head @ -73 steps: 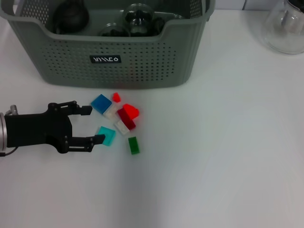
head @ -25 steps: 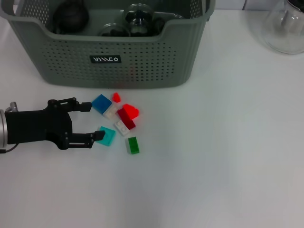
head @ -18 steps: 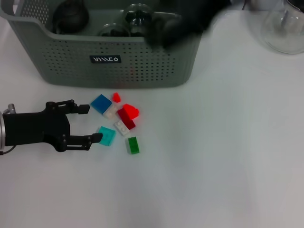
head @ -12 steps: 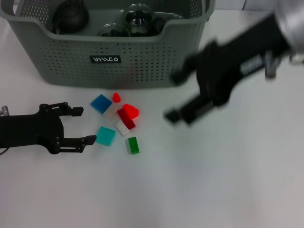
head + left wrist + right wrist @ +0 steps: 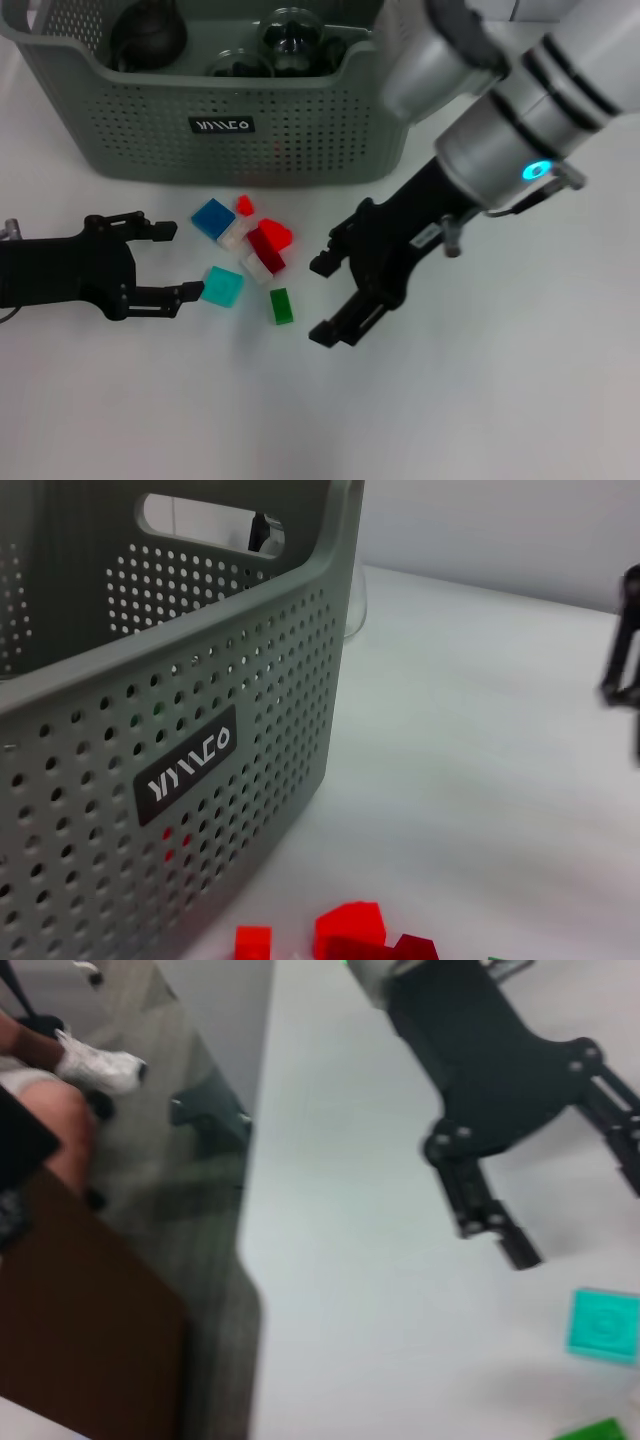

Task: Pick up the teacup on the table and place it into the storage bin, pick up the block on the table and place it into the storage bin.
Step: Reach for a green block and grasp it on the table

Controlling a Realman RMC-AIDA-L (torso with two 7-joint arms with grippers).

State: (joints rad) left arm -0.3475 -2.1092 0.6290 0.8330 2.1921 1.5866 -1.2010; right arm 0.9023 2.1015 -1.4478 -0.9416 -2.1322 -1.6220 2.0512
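While both arms reach over a white worktop, the bin sits at the far side, grey-green with perforated walls and a black label on its front. Dark round items lie inside it; what they are cannot be told for sure. In the left wrist view the bin fills most of the frame, its label facing the camera.

From the right comes the right arm, silver and white with a lit blue ring. Its black right pincer hovers just right of the blocks, spread wide and holding nothing.

From the left edge comes the left pincer, black and low over the worktop, also spread wide and empty. Its fingertips point toward the blocks, the near one just beside the teal block. The right wrist view shows this left pincer from the other side, with fingers apart.

Between the two pincers, in front of the bin, lies a loose cluster of small blocks. A blue block lies nearest the bin's front, with a small red block just beside it. A red block touches a dark red block, and white pieces lie against them. A teal block lies apart on the left, also seen in the right wrist view. A green block lies nearest the robot.
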